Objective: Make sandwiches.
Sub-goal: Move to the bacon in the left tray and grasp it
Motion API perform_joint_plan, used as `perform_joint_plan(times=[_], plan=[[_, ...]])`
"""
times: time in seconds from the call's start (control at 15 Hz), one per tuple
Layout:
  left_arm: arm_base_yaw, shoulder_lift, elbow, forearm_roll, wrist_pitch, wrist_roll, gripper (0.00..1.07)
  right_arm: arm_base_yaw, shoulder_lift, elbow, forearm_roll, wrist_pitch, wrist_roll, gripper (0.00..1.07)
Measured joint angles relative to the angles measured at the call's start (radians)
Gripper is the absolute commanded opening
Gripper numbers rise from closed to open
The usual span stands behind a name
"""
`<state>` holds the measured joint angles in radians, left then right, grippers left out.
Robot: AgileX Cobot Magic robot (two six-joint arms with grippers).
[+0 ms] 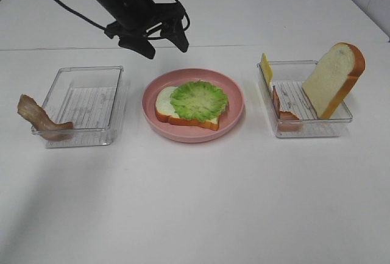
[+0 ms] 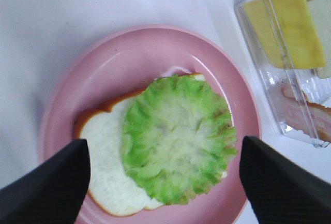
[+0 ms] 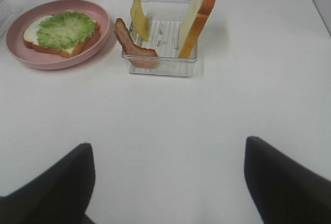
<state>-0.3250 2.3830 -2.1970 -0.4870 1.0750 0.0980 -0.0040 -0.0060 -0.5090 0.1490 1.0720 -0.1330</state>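
A white bread slice (image 1: 163,102) with a green lettuce leaf (image 1: 198,100) on top lies on the pink plate (image 1: 228,124). My left gripper (image 1: 164,47) is open and empty, hovering above the plate's far side. In the left wrist view the gripper (image 2: 164,146) looks down on the lettuce (image 2: 176,136) and bread (image 2: 103,141). My right gripper (image 3: 168,151) is open and empty over bare table, well short of the right tray (image 3: 163,66). That tray holds an upright bread slice (image 1: 334,81), a yellow cheese square (image 1: 266,67) and a bacon strip (image 1: 283,113).
A clear left tray (image 1: 82,133) stands left of the plate, with a bacon strip (image 1: 38,117) draped over its left wall. The table is white. My right gripper does not show in the high view.
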Motion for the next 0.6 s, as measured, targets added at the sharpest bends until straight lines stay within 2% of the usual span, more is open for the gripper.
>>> perform_joint_plan(times=[0.13, 0.2, 0.27, 0.33, 0.6], plan=[[0.000, -0.021, -0.036, 0.095, 0.059, -0.044, 0.76, 0.000, 0.000, 0.000, 0.000, 0.000, 0.000, 0.75], [0.000, -0.038, -0.090, 0.199, 0.124, -0.098, 0.76, 0.000, 0.000, 0.000, 0.000, 0.000, 0.000, 0.75], [0.000, -0.044, -0.105, 0.232, 0.130, -0.113, 0.76, 0.000, 0.000, 0.000, 0.000, 0.000, 0.000, 0.75], [0.000, -0.069, -0.120, 0.317, 0.133, -0.127, 0.76, 0.000, 0.000, 0.000, 0.000, 0.000, 0.000, 0.75], [0.000, -0.163, -0.123, 0.464, 0.139, -0.133, 0.76, 0.000, 0.000, 0.000, 0.000, 0.000, 0.000, 0.75]])
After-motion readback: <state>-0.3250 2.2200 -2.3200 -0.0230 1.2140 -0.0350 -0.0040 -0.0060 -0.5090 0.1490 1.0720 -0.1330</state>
